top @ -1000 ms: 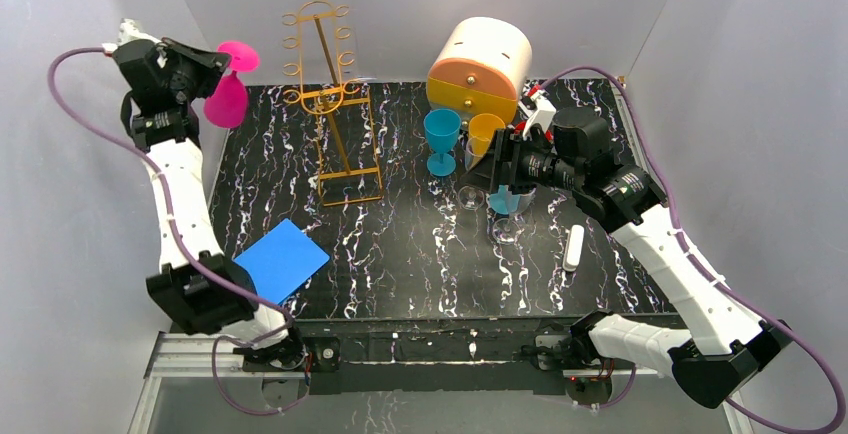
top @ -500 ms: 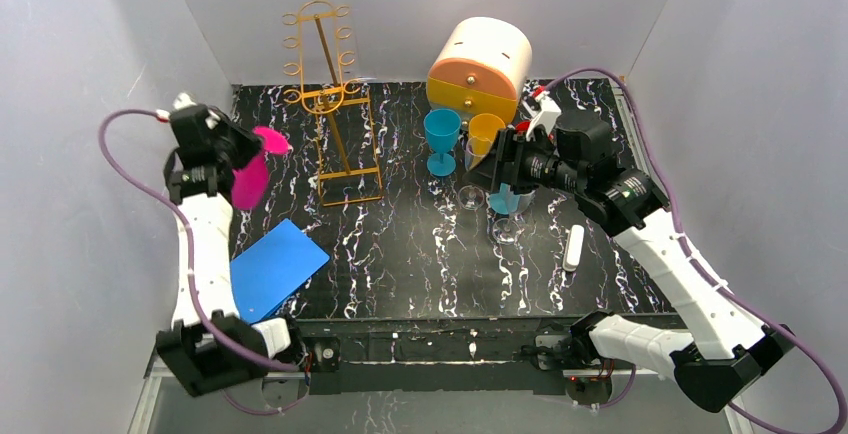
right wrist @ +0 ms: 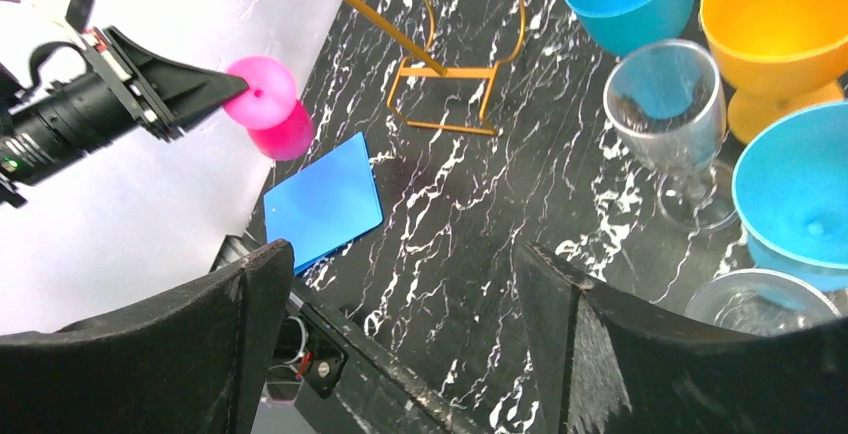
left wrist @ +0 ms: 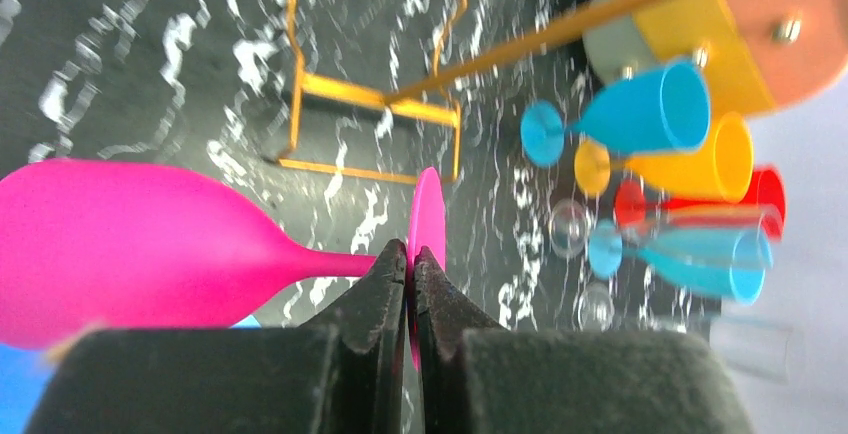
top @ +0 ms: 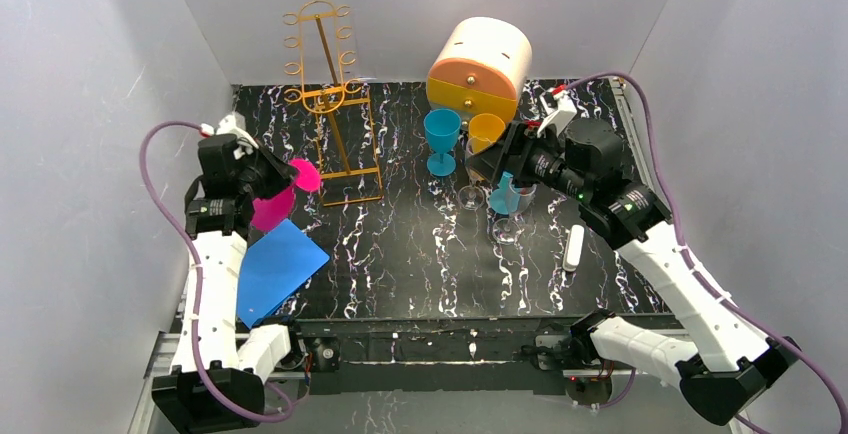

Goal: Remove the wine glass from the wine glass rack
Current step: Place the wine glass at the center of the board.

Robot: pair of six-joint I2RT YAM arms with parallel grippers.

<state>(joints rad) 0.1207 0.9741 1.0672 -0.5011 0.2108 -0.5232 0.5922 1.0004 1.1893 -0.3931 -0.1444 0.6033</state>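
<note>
The pink wine glass (top: 272,209) is off the rack and lies sideways in the air over the table's left side, above the blue card. My left gripper (left wrist: 412,254) is shut on the rim of its round foot (left wrist: 428,209), with the bowl (left wrist: 130,254) pointing left. In the right wrist view the same glass (right wrist: 268,104) shows at the tip of the left gripper. The gold wire wine glass rack (top: 335,104) stands at the back left with bare rings, right of the glass. My right gripper (right wrist: 400,254) is open and holds nothing, hovering by the group of glasses on the right.
A cream-and-orange drawer box (top: 480,64) stands at the back. In front of it are a blue glass (top: 441,139), an orange glass (top: 486,132), a teal glass (top: 505,197) and two clear glasses (top: 471,192). A blue card (top: 275,266) lies near left, a white stick (top: 574,248) near right.
The left arm has swung down from the back-left corner toward the table, carrying the pink glass closer to the rack's base. The right gripper has opened a little wider.
</note>
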